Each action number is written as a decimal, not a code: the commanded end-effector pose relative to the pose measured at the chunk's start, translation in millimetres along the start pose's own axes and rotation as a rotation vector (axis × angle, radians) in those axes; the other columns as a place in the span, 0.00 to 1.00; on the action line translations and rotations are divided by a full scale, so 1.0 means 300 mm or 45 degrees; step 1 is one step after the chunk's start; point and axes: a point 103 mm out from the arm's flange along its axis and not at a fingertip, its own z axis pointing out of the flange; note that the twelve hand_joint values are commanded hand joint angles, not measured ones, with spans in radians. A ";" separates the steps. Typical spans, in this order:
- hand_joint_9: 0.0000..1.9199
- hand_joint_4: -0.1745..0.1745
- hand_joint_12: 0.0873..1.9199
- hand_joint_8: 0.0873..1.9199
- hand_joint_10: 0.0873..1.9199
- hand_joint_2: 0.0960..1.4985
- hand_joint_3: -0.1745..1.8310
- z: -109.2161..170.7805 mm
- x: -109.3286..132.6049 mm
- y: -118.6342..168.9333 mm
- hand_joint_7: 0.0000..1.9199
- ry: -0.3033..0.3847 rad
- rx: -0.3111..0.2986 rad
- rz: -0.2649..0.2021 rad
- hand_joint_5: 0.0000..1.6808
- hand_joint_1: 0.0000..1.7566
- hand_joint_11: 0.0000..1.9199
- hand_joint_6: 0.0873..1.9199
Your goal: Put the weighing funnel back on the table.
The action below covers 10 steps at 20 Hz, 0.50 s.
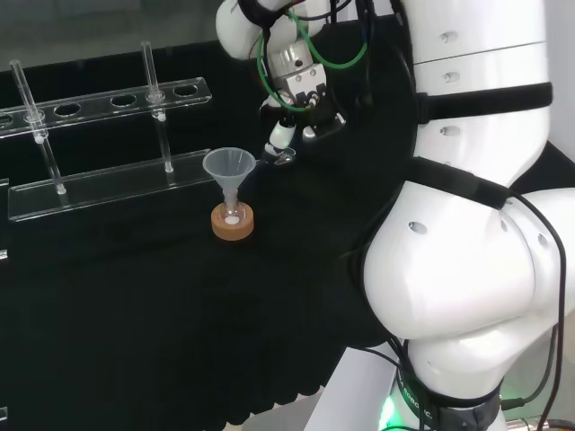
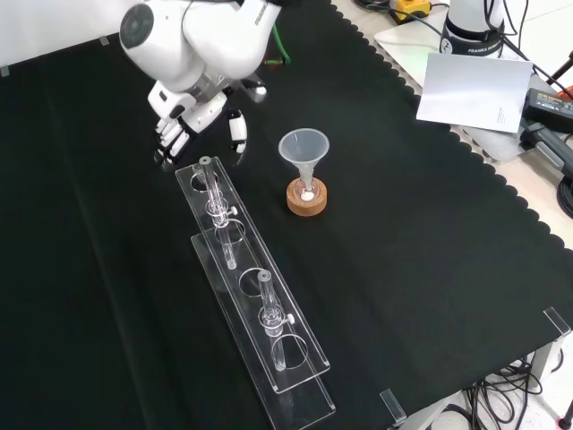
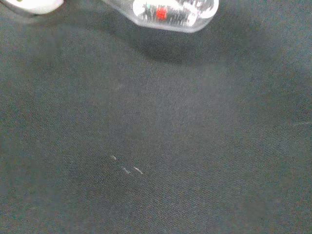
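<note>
Overhead, the hand [image 2: 182, 121] holds the weighing funnel above scalloped black cloth [image 2: 403, 269].

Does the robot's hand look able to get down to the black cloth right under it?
Probably yes. The wrist view shows bare cloth below the hand and the weighing funnel it holds; in the front view the test-tube rack and the funnel stand beside it, not under it.

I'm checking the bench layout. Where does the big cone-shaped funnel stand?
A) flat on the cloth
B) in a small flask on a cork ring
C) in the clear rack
B: the funnel stands mouth up, its stem in the small flask on the cork ring.
</note>
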 end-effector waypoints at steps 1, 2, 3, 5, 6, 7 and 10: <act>0.10 0.47 0.70 0.18 0.32 0.37 0.31 -0.080 -0.011 -0.121 0.00 0.019 -0.064 0.024 0.09 0.39 0.07 0.00; 0.11 0.47 0.70 0.18 0.32 0.37 0.31 -0.088 -0.011 -0.135 0.00 0.020 -0.067 0.028 0.09 0.39 0.07 0.00; 0.11 0.47 0.70 0.19 0.32 0.37 0.31 -0.095 -0.011 -0.148 0.00 0.024 -0.068 0.032 0.09 0.39 0.07 0.00; 0.11 0.47 0.70 0.20 0.32 0.37 0.31 -0.109 -0.009 -0.175 0.00 0.027 -0.070 0.038 0.09 0.39 0.07 0.00; 0.11 0.47 0.70 0.20 0.32 0.37 0.30 -0.116 -0.007 -0.187 0.00 0.029 -0.072 0.041 0.10 0.39 0.07 0.00; 0.11 0.47 0.70 0.20 0.32 0.37 0.30 -0.123 -0.005 -0.199 0.00 0.030 -0.073 0.043 0.10 0.39 0.07 0.00; 0.11 0.47 0.70 0.21 0.32 0.37 0.30 -0.149 -0.001 -0.237 0.00 0.032 -0.085 0.053 0.10 0.39 0.08 0.00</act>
